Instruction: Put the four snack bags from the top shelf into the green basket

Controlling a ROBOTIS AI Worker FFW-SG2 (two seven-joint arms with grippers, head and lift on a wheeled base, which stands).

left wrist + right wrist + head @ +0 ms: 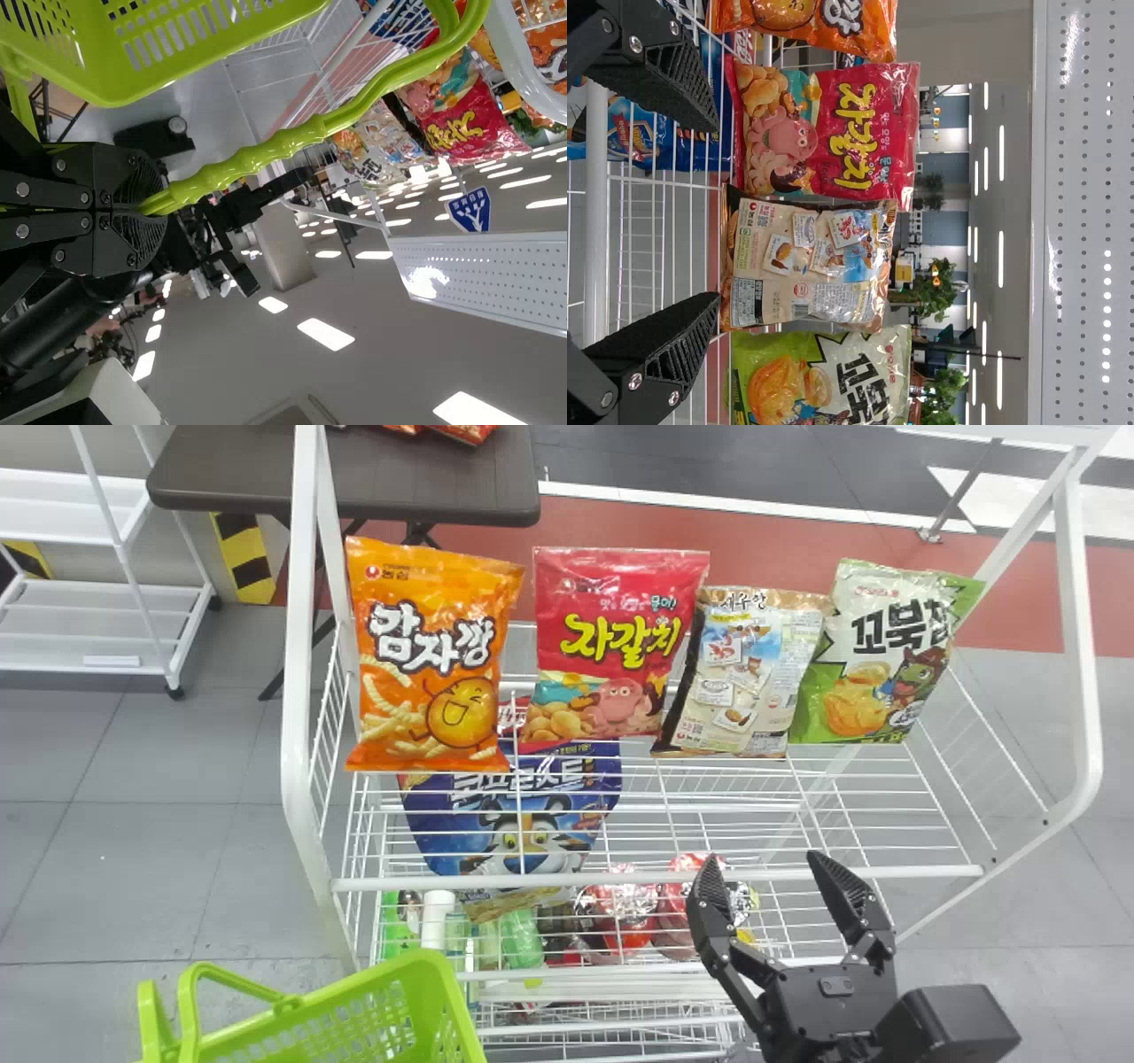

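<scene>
The right gripper (766, 861) is nearest, its two black fingers spread wide with only air between them, pointing toward the row of snacks. Straight past the gap, apart from the tips, stands the beige snack bag (744, 682) with its printed back turned to the fingers. Just right of it, beyond the right-hand finger, is the green snack bag (873, 660); on its other side, beyond the left-hand finger, is the red snack bag (611, 642), and farther left, the orange snack bag (434, 655). All four stand upright on the top shelf of the white wire rack (638, 880). Lower than that shelf, left of the fingers, are a blue bag (523, 833), a green bottle (521, 939) and shiny red packs (620, 912). Well to the left of these fingers is the green basket (425, 1001); the left gripper (151, 211) has its own fingers closed around the basket's handle (266, 155). Farthest out, past the orange bag, is a dark brown table (425, 478) with some red bags (456, 432) on it.
</scene>
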